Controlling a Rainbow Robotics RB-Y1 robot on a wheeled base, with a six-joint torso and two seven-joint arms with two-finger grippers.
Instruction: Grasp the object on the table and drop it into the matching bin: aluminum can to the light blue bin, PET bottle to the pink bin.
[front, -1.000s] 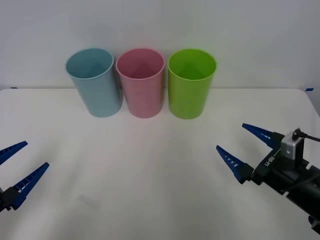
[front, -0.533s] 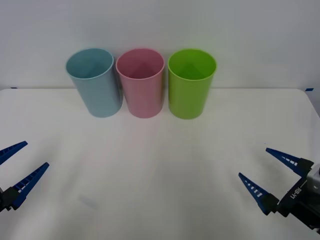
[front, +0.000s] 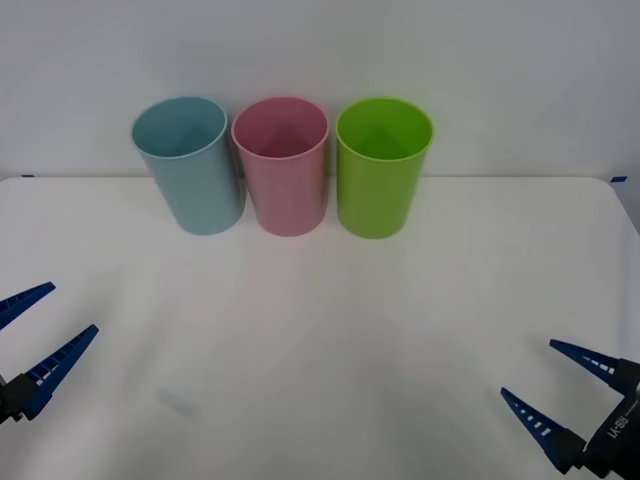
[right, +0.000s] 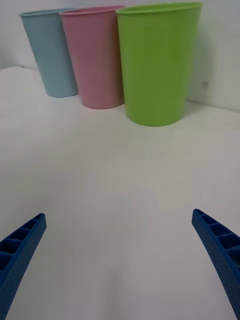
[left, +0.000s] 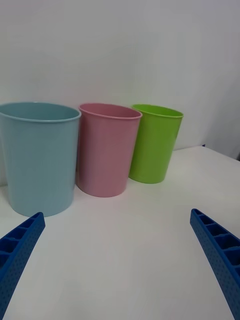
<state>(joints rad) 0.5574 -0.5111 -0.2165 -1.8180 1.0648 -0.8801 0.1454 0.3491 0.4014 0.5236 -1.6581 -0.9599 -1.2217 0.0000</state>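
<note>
White counter (front: 320, 330) carries three bins along its far edge; right pincer (front: 560, 400), spread wide, has retreated to the near right corner; left pincer (front: 35, 330) wide too, likely finished.

The picture's edge is cutting off both tools well above the surface (front: 320, 330): the left tool (front: 28, 338) behind its fingers, the right tool (front: 572, 398) at its wrist. The bins' floors are lying out of sight.

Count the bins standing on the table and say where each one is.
3, in a row at the table's far edge: the light blue bin on the robot's left, the pink bin in the middle, the lime green bin on the right.
</note>
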